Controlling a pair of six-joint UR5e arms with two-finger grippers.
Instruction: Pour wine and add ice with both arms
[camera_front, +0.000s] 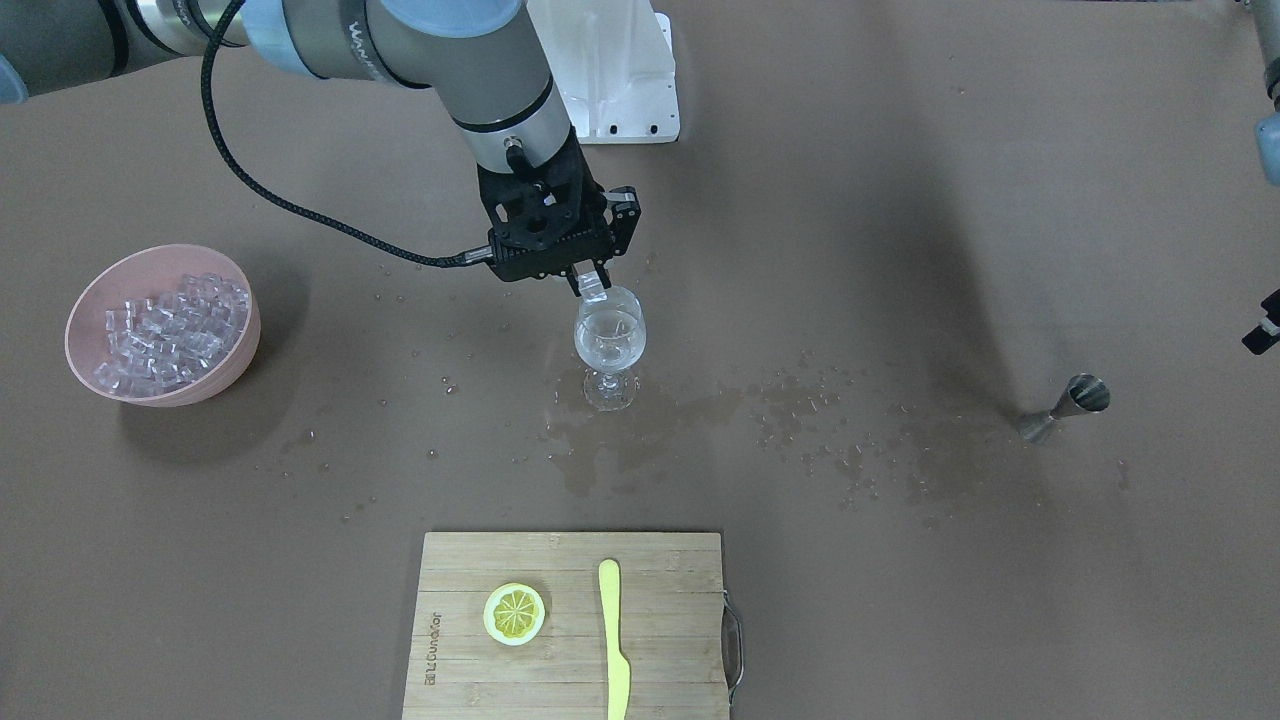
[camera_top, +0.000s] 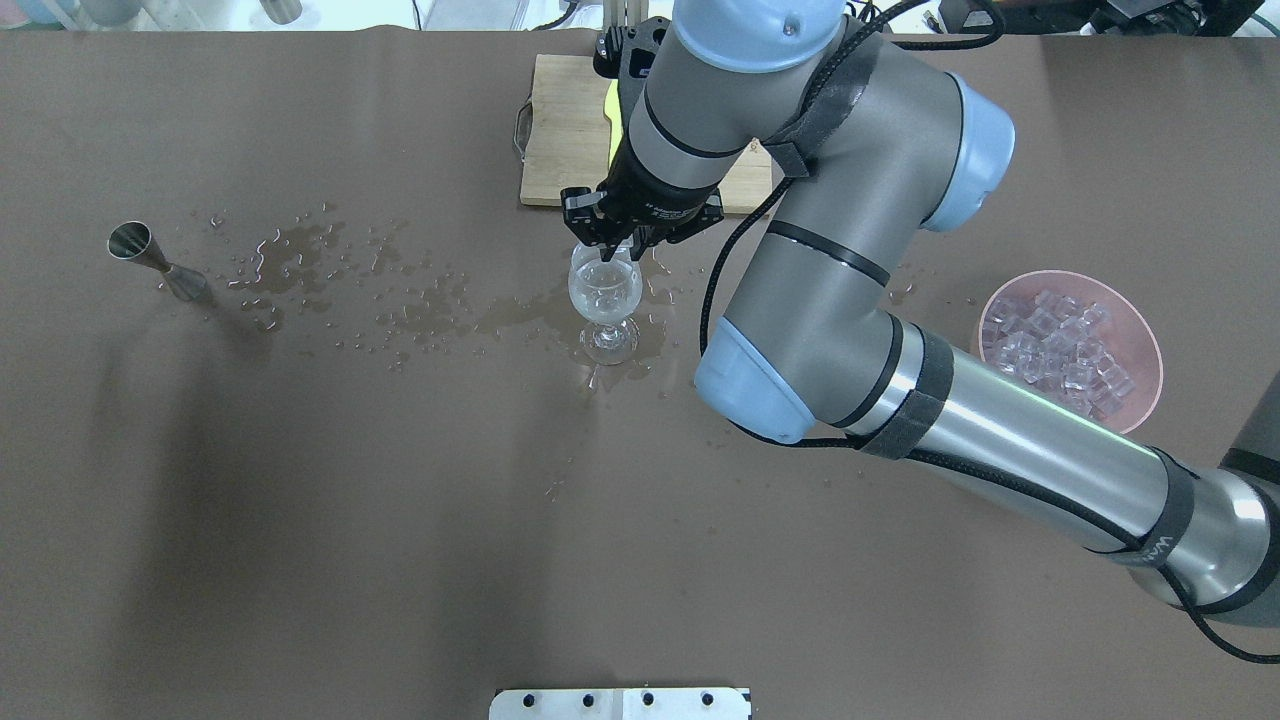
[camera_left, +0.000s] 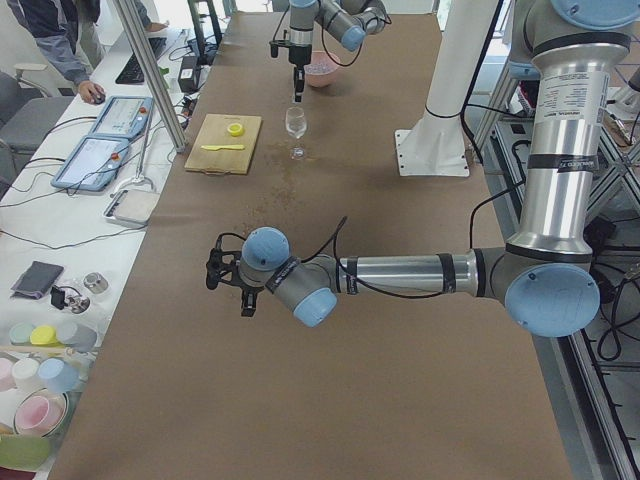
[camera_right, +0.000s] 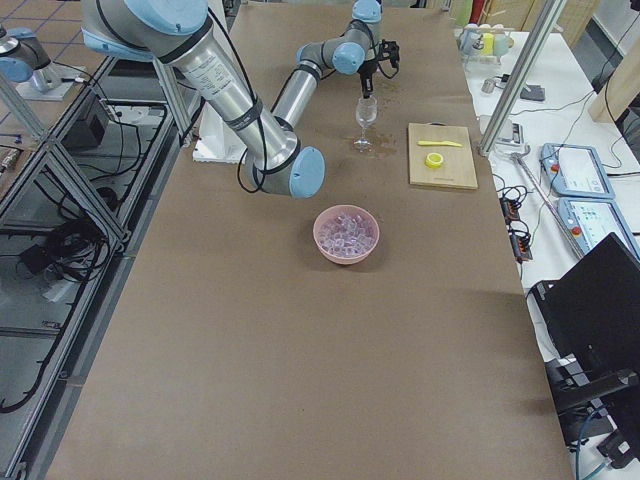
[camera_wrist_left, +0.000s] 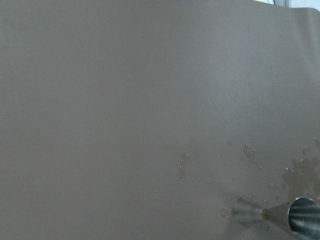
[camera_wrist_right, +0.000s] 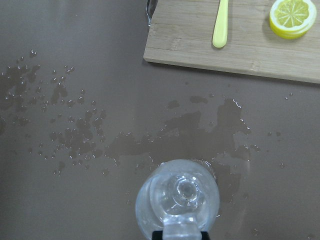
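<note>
A wine glass (camera_front: 610, 345) stands upright mid-table with clear wine in its bowl. My right gripper (camera_front: 592, 287) hangs just above its rim, shut on one clear ice cube (camera_front: 595, 292). The right wrist view looks straight down into the glass (camera_wrist_right: 177, 197), with the held cube (camera_wrist_right: 181, 230) at the bottom edge. A pink bowl (camera_front: 150, 255) of ice cubes (camera_front: 170, 330) sits far off toward the right arm's side. A steel jigger (camera_front: 1065, 405) stands upright near my left gripper (camera_front: 1262, 335). That gripper is wide open.
Spilled droplets and wet patches (camera_front: 800, 420) spread between the glass and the jigger. A wooden cutting board (camera_front: 570, 690) holds a lemon slice (camera_front: 514, 613) and a yellow knife (camera_front: 613, 640). A white stand (camera_front: 620, 80) sits by the robot's base. A person is at a desk beside the table (camera_left: 60, 40).
</note>
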